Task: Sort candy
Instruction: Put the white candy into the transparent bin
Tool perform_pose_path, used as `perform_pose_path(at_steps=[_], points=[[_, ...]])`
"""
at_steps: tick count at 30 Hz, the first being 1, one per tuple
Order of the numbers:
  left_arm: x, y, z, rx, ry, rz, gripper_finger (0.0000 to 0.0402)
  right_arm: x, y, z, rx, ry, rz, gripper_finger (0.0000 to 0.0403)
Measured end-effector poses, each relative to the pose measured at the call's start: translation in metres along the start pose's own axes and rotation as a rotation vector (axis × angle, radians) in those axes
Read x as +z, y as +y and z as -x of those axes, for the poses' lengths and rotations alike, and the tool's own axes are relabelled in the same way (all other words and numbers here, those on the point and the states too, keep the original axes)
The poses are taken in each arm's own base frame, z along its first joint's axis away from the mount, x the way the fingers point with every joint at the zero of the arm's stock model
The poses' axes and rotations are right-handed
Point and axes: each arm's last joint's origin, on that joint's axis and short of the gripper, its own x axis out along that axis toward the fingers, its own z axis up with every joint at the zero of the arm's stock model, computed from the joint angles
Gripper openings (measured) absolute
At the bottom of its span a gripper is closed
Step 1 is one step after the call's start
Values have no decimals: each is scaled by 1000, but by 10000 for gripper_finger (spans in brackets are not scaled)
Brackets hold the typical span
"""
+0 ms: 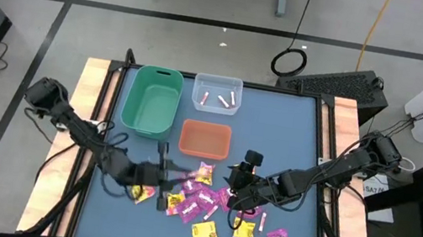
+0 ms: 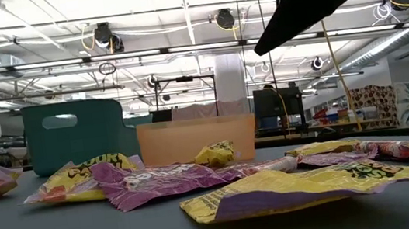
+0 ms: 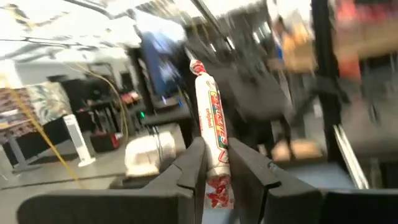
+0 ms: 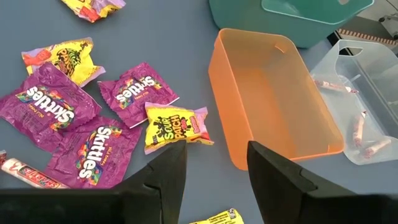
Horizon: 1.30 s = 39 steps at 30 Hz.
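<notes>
Closest up, the left gripper (image 3: 214,171) is pinching a thin pale pink-white stick (image 3: 211,130) between its two dark fingers (image 3: 189,171), with the stick standing up out of the jaws and the room blurring behind it. From above, that left gripper (image 1: 158,175) is sitting over the table's near half, on the left arm's side of the candy pile.

Using the orange bin (image 1: 205,139) as the landmark and going big to small: the blue table (image 1: 296,123) is carrying everything. The green bin (image 1: 152,101) is the biggest tub, standing just beside the orange bin on the left arm's side and reaching further back. The clear bin (image 1: 217,92) is sitting right behind the orange bin, with a few pale sticks (image 1: 219,98) lying in it. The orange bin itself is looking bare inside from the right wrist camera.

The right gripper (image 4: 214,165) is hovering with its fingers spread apart and nothing between them, just in front of the orange bin's near corner, over a yellow packet (image 4: 176,127). In the overhead view the right gripper (image 1: 246,178) is in front of the orange bin, toward the right arm's side.

The candy pile (image 1: 206,204) is lying loose on the table in front of the orange bin: magenta-pink packets (image 4: 93,152) and yellow ones mixed together, some overlapping, plus another pale stick (image 4: 28,174) lying flat at the edge of the pile.
</notes>
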Motion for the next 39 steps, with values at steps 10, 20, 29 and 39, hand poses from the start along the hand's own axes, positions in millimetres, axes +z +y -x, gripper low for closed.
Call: perform_pose_path(at_steps=[10, 20, 29, 39], points=[[21, 38, -10, 194, -245, 212, 65, 0, 0, 0, 1, 0, 0, 160], [24, 51, -13, 253, -311, 325, 65, 0, 0, 0, 1, 0, 3, 160], [21, 50, -14, 259, -272, 199, 65, 0, 0, 0, 1, 0, 3, 160], [18, 48, -15, 293, -183, -238, 65, 0, 0, -1, 0, 0, 5, 160]])
